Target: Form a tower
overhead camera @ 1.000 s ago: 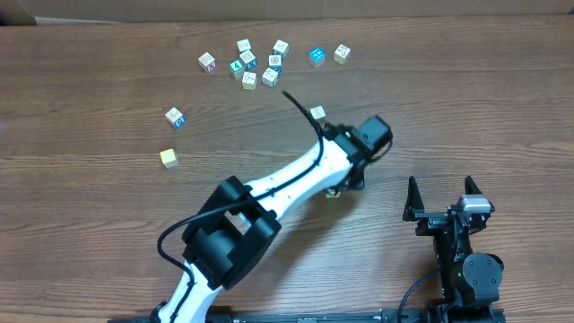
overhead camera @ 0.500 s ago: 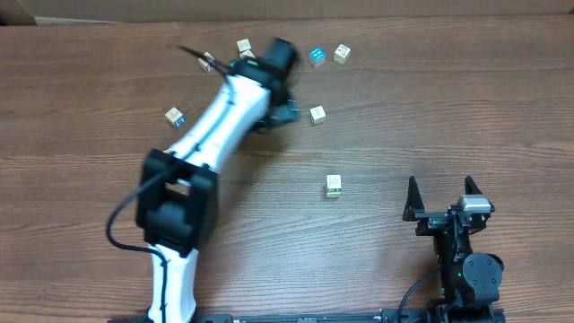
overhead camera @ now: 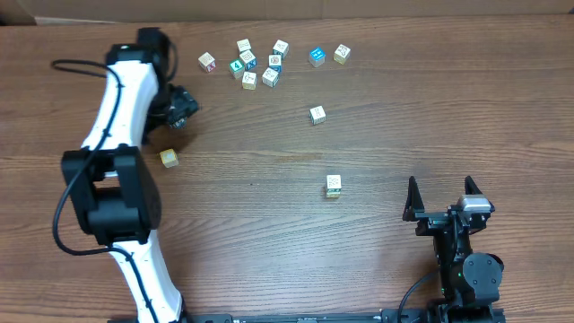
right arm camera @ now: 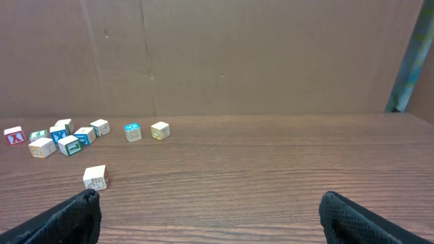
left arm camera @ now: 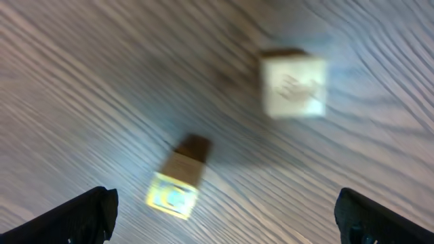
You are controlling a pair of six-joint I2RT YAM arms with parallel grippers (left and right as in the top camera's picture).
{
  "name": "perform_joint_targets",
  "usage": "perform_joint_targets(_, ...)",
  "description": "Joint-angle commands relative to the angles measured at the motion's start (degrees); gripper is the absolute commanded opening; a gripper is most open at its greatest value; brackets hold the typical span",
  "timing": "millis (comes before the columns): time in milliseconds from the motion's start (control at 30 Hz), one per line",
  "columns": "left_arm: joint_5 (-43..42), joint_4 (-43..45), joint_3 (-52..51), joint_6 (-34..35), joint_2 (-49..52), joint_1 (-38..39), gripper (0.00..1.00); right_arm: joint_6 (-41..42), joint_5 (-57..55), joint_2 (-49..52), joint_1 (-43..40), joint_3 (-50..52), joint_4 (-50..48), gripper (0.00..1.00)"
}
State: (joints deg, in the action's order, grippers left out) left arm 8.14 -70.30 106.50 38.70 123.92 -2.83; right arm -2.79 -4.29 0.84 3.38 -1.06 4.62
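Observation:
The tower (overhead camera: 334,185), a small pale stack with a cream top, stands alone on the table's middle; its height does not show from above. My left gripper (overhead camera: 181,106) hovers far to its left, open and empty. In the blurred left wrist view, the left gripper (left arm camera: 220,220) has a yellow cube (left arm camera: 175,186) and a whitish cube (left arm camera: 293,85) on the wood ahead of its wide-apart fingers. My right gripper (overhead camera: 441,202) rests at the near right, open and empty, and shows the same way in its own view (right arm camera: 217,224).
Several loose printed cubes (overhead camera: 260,63) lie clustered at the far edge, with a blue one (overhead camera: 316,56) and a pale one (overhead camera: 342,53) to their right. A single cube (overhead camera: 317,114) sits between cluster and tower. A yellow cube (overhead camera: 169,158) lies near the left arm.
My left gripper opened and left the tower at the middle, then swung across the far cluster to the far left. The right arm has not moved.

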Motion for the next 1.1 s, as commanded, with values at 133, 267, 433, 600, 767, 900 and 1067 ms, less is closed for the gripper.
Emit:
perform_joint_targets(133,1.0,-0.2,0.9,-1.4,0.4,-4.5,1.00,-0.1,0.1,-0.7,-0.2,0.6,-0.2,1.00)
perform_joint_targets(267,1.1,0.3,0.9,-1.4,0.4,-5.5,1.00,-0.1,0.1,-0.7,-0.2,0.6,-0.2,1.00)
perform_joint_targets(433,1.0,0.3,0.9,-1.4,0.4,-5.5,0.99,-0.1,0.1,-0.7,-0.2,0.6,-0.2,1.00)
perform_joint_targets(600,1.0,0.3,0.9,-1.4,0.4,-5.5,1.00,-0.1,0.1,-0.7,-0.2,0.6,-0.2,1.00)
perform_joint_targets(767,1.0,0.3,0.9,-1.4,0.4,-5.5,1.00,-0.1,0.1,-0.7,-0.2,0.6,-0.2,1.00)
perform_joint_targets(900,1.0,0.3,0.9,-1.4,0.4,-5.5,1.00,-0.1,0.1,-0.7,-0.2,0.6,-0.2,1.00)
perform_joint_targets(1067,1.0,0.3,0.9,-1.4,0.4,-5.5,1.00,-0.1,0.1,-0.7,-0.2,0.6,-0.2,1.00)
